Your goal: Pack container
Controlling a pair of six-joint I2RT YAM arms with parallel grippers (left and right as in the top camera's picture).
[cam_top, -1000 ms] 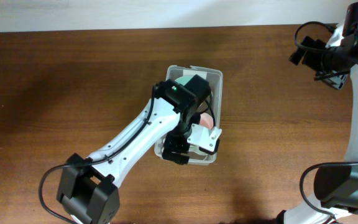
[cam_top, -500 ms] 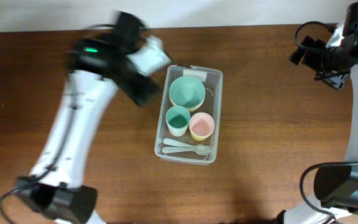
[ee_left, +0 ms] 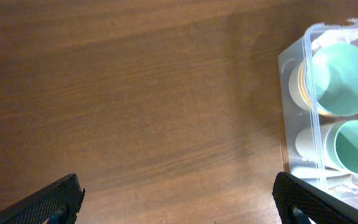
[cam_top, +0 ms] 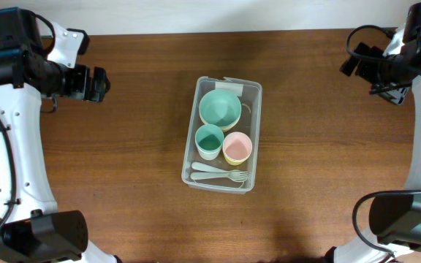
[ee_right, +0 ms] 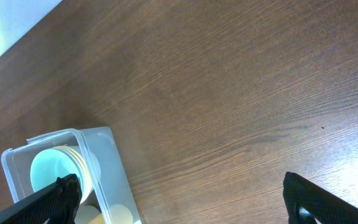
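Note:
The clear plastic container (cam_top: 251, 135) stands in the middle of the wooden table. It holds a green bowl (cam_top: 219, 108), a green cup (cam_top: 209, 139), a pink cup (cam_top: 237, 147) and pale cutlery (cam_top: 218, 172). It also shows in the left wrist view (ee_left: 297, 93) and the right wrist view (ee_right: 101, 162). My left gripper (cam_top: 93, 84) is open and empty at the far left, well away from the container. My right gripper (cam_top: 360, 62) is open and empty at the far right.
The table's back edge meets a white wall (cam_top: 196, 14) along the top of the overhead view. Brown wood (cam_top: 123, 168) lies around the container.
My left arm has pulled out of the container and swung up to the far left corner. The cups, bowl and cutlery now show inside. The right arm has not moved.

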